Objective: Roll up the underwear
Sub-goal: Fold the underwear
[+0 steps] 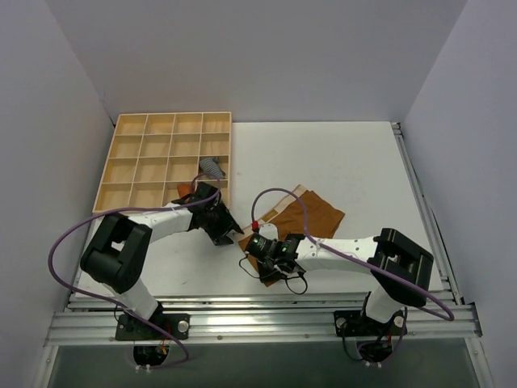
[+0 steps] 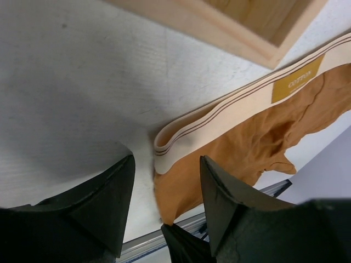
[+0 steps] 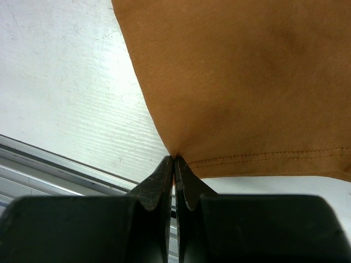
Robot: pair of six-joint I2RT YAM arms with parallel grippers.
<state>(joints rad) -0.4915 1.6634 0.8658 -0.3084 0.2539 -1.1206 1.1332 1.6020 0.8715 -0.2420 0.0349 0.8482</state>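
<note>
The underwear [image 1: 313, 213], caramel-brown with a pale beige band [image 2: 219, 109], lies flat on the white table near its middle. In the right wrist view the underwear [image 3: 247, 82] fills the upper right, and my right gripper [image 3: 174, 159] is shut on its stitched hem corner. From above, that right gripper [image 1: 252, 242] sits at the cloth's near left corner. My left gripper [image 1: 229, 230] is open just left of it. In the left wrist view the left gripper [image 2: 167, 161] has the band's end corner and some brown cloth [image 2: 258, 142] between its fingers, not pinched.
A wooden tray [image 1: 133, 162] of square compartments stands at the back left, its edge [image 2: 236, 33] close behind the band. One compartment holds a grey rolled cloth [image 1: 214, 168] and another a redder orange cloth [image 1: 184, 190]. The metal rail [image 3: 55, 164] of the table's front edge runs just in front of both grippers.
</note>
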